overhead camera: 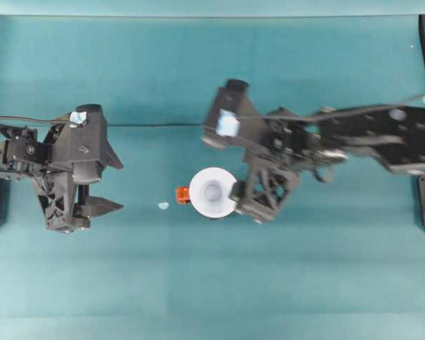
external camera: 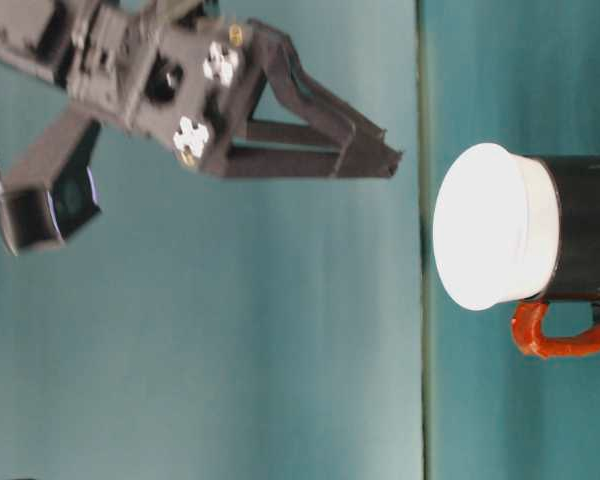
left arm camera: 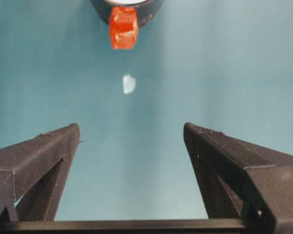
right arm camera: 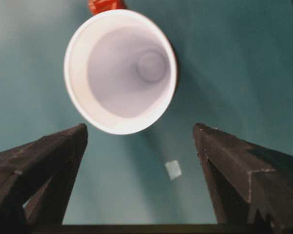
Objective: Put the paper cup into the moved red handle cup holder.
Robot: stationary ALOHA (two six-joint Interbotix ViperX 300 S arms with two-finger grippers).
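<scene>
The cup [overhead camera: 212,191] is seated upright in the holder [external camera: 585,228], just below the centre of the overhead frame, on the teal bench [overhead camera: 198,283]. In the table-level view the white rim is seen standing proud of the black holder wall. The red handle [overhead camera: 182,195] projects from the holder toward the left of the overhead frame.

The right hand [overhead camera: 235,164] is placed just right of the cup in the overhead view, with its fingers spread wide and nothing gripped. In the right wrist view the cup is seen at the upper centre, ahead of the open fingers [right arm camera: 49,156] and clear of them.

The left hand [overhead camera: 115,183] is located at the left of the overhead frame, well apart from the cup. Its fingers [left arm camera: 44,151] are spread and nothing is held.

A small pale scrap [overhead camera: 163,205] is seen on the bench between the left hand and the handle, nearer the handle.
</scene>
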